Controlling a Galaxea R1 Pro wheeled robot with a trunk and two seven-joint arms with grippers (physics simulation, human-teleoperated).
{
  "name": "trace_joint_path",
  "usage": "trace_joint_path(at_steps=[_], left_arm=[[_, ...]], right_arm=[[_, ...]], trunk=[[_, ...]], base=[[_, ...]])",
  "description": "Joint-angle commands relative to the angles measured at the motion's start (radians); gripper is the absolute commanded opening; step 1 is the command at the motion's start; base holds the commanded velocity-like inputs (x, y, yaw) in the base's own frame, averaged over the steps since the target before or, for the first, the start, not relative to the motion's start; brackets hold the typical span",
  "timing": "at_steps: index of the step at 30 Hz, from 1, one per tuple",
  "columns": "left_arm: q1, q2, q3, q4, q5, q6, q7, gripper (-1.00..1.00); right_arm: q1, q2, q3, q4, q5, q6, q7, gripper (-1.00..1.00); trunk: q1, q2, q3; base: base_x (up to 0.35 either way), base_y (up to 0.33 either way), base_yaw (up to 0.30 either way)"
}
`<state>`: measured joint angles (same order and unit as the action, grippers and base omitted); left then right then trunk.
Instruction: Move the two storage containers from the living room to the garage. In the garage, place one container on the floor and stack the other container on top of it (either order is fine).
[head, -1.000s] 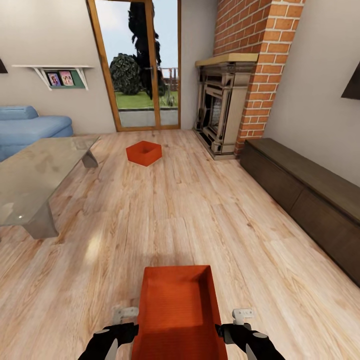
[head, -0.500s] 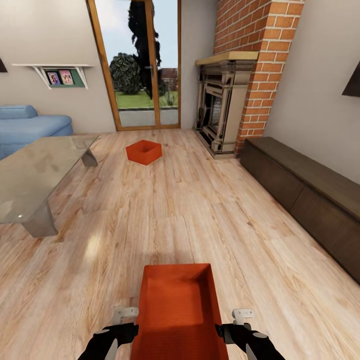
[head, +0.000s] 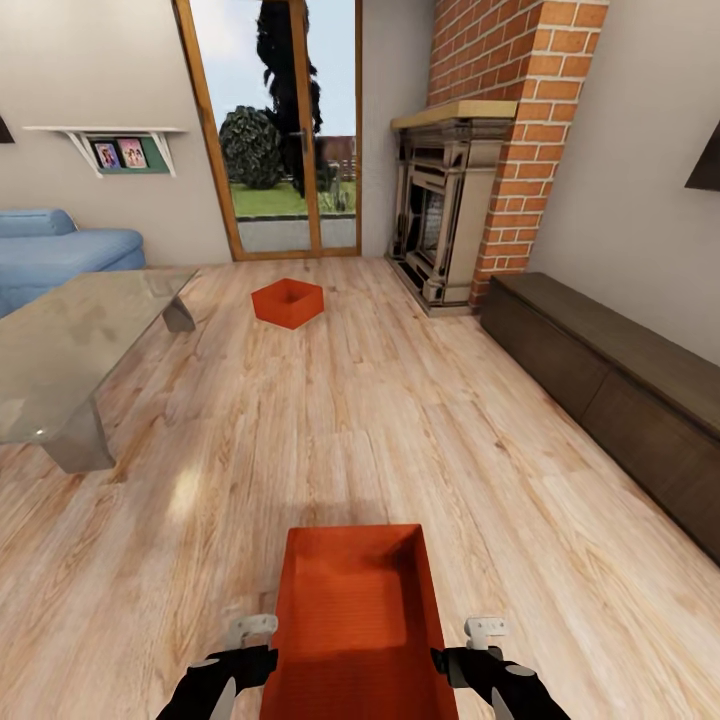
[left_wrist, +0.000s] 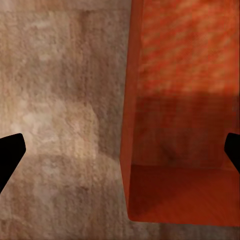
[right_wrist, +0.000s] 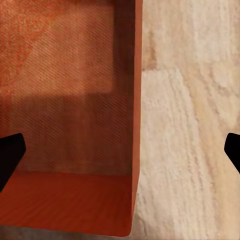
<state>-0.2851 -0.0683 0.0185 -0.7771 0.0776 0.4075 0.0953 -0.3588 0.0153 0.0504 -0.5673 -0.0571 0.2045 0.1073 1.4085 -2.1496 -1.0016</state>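
Near bin (head: 355, 620) at 6 o'clock in the head view: orange-red, rectangular, open-topped, thin plain walls, faintly woven-looking inside, empty. It sits between the 2 claws. Left claw (left_wrist: 120, 150) spread wide, one side wall standing between its dark fingertips (left_wrist: 10, 150); no contact visible. Right claw (right_wrist: 120, 152) likewise wide open astride the opposite wall. Second bin (head: 288, 303), same colour, rests on the wood plank floor (head: 420, 440) at 12 o'clock, well apart, between glass table (head: 70, 350) and brick fireplace (head: 450, 210).
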Motion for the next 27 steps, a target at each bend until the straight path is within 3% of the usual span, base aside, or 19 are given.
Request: trace_joint_path(at_steps=[1,24,27], left_arm=[[0.000,-0.001,0.002,-0.002,0.008,0.005,0.004,1.00],[0.000,-0.001,0.002,-0.001,0.008,0.005,0.004,1.00],[0.000,-0.001,0.002,-0.001,0.008,0.005,0.004,1.00]], right_arm=[[0.000,0.000,0.002,-0.002,-0.006,0.006,0.000,1.00],[0.000,-0.001,0.002,-0.001,-0.006,-0.011,-0.004,1.00],[0.000,0.000,0.002,-0.001,-0.006,-0.012,-0.004,1.00]], trunk=[[0.000,0.000,-0.001],[0.000,0.000,-0.001],[0.011,-0.021,-0.010]], base=[[0.000,0.000,0.000],[0.000,0.000,0.000],[0.000,0.000,0.000]])
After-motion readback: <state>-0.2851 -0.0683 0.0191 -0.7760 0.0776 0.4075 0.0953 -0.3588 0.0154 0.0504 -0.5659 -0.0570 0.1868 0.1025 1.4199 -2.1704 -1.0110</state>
